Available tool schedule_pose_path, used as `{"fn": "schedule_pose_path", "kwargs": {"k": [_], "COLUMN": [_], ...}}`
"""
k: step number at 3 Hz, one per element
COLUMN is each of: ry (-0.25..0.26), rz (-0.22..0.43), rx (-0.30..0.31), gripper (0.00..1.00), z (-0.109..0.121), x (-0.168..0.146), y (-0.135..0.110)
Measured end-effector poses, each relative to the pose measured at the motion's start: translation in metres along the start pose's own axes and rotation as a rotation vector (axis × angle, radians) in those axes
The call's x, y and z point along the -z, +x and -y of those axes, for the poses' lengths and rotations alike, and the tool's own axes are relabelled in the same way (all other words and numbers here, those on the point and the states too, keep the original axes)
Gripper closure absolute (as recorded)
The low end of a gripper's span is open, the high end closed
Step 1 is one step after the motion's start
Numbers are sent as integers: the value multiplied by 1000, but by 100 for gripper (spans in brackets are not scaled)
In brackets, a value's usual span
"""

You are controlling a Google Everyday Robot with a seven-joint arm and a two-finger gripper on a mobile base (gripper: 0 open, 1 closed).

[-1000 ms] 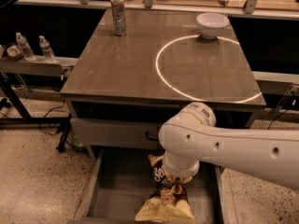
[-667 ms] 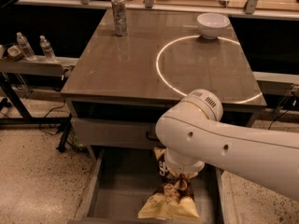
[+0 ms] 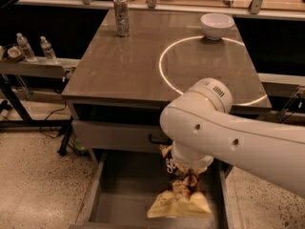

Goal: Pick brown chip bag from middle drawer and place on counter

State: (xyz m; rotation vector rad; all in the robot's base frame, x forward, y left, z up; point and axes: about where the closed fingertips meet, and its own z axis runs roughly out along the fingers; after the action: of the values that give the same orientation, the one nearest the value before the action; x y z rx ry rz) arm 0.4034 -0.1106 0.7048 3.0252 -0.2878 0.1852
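One white arm [image 3: 228, 132] was reached down over the pulled-out middle drawer [image 3: 121, 194], and the gripper [image 3: 191, 174] was mostly hidden under its wrist, right at the top of the brown chip bag [image 3: 178, 199]. It was clamped shut on the bag, tbh. The bag was seen upright within the drawer, near the right-hand wall, pale yellow end flared at the bottom. Up on the counter [image 3: 119, 70], a white bowl [image 3: 217, 25] was parked on the glowing ring [image 3: 160, 66], and a tall can [image 3: 122, 16] was set at the far edge.
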Motion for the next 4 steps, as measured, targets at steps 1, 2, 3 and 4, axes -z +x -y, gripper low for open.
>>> {"fn": "schedule_pose_path", "kwargs": {"k": [1,2,3,4], "ry": [-53,-100,-115,-115], "rz": [-64,-107,-211,-211], "rx": [-4,-6,-8,-8], "gripper": [100,100,100,100], "z": [-37,-57,-66,-66], "x": [70,120,209,209], "y": [38,60,85,85]}}
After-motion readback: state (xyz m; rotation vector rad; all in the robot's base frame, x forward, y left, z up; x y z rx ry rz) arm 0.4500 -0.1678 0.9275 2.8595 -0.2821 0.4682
